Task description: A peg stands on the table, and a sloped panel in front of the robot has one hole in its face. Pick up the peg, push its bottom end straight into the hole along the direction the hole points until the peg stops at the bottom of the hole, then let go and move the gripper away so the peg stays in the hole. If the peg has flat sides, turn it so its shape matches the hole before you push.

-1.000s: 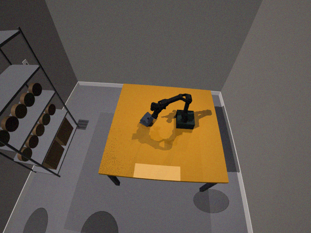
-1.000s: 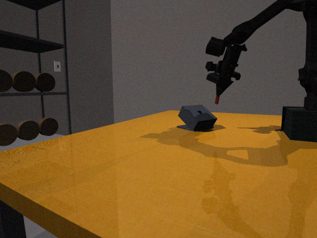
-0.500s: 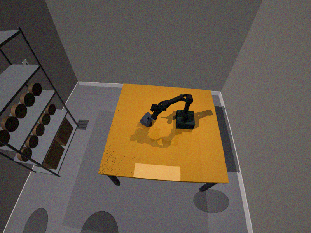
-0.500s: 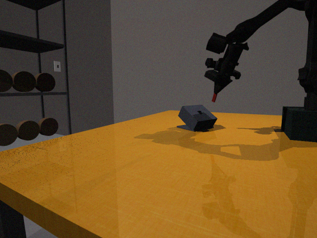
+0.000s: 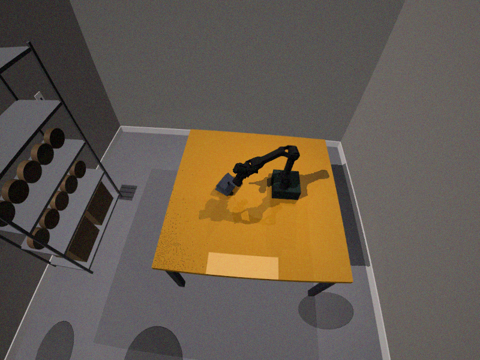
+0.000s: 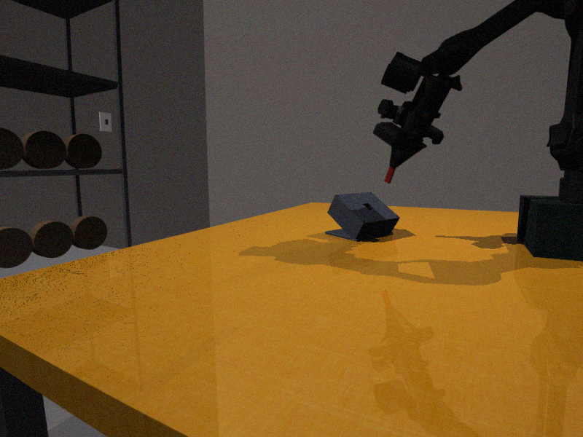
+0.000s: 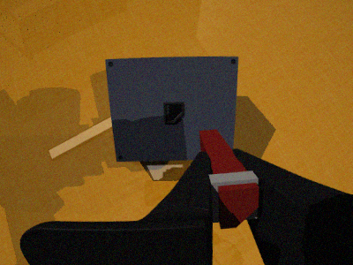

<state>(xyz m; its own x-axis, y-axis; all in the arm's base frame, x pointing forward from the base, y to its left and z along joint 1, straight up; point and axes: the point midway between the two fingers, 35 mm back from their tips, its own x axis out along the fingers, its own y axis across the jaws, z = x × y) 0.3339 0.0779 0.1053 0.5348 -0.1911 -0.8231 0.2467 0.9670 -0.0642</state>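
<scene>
A red peg [image 6: 389, 175] [image 7: 222, 152] with a light grey band is held in my gripper [image 6: 393, 166] [image 7: 217, 158], which is shut on it. The peg has flat sides, and its lower end sticks out past the fingertips. The blue-grey sloped panel [image 5: 224, 185] [image 6: 346, 209] [image 7: 141, 88] stands on the table. Its hole [image 6: 368, 206] [image 7: 174, 113] is dark, roughly square with one corner cut off. In the exterior view the peg hangs tilted above the panel's face, on the side toward the robot base, clear of it. In the wrist view the peg's end is right of and below the hole.
The orange table [image 5: 240, 240] [image 6: 272, 340] carries the robot's dark base block [image 5: 285, 185] [image 6: 552, 228]. A shelf rack [image 5: 74, 122] [image 6: 121, 116] with round wooden items stands beyond the table's left side. The arm's shadow falls across the panel's lower face.
</scene>
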